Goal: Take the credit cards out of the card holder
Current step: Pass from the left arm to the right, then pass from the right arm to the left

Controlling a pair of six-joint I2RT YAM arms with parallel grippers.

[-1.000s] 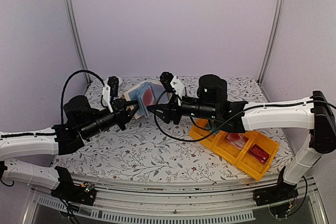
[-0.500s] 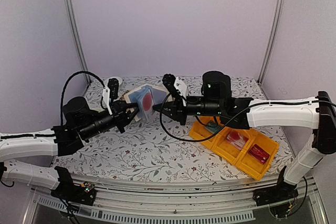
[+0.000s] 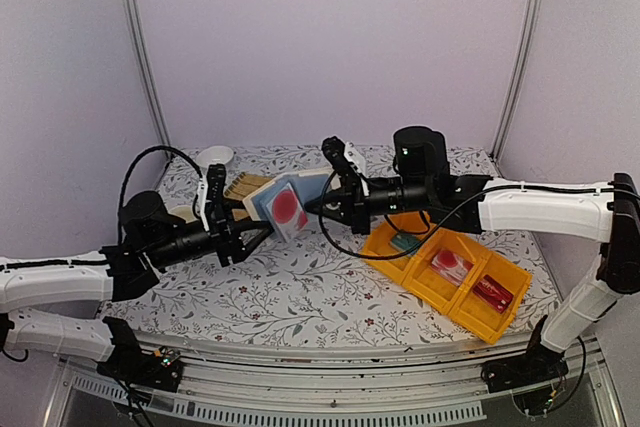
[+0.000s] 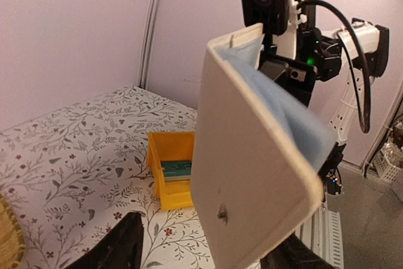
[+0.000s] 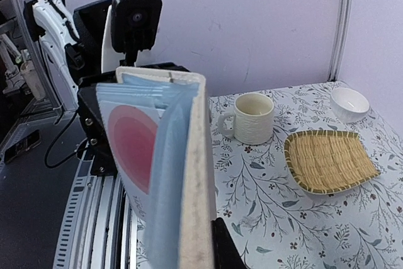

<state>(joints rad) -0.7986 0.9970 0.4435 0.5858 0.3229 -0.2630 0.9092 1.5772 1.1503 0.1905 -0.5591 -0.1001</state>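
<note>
While right hand pinches card holder, left hand gapes; floral table, lilac walls.

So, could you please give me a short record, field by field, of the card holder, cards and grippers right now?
holder: beige leather-like bifold card holder, open, blue lining showing, held in the air
held by: right gripper, shut on its edge
left gripper: open, fingers spread beside the holder
card one: whitish-pink card with a red circle, in a holder pocket, not yet out
card two: teal card, lying in the yellow plastic tray
</note>
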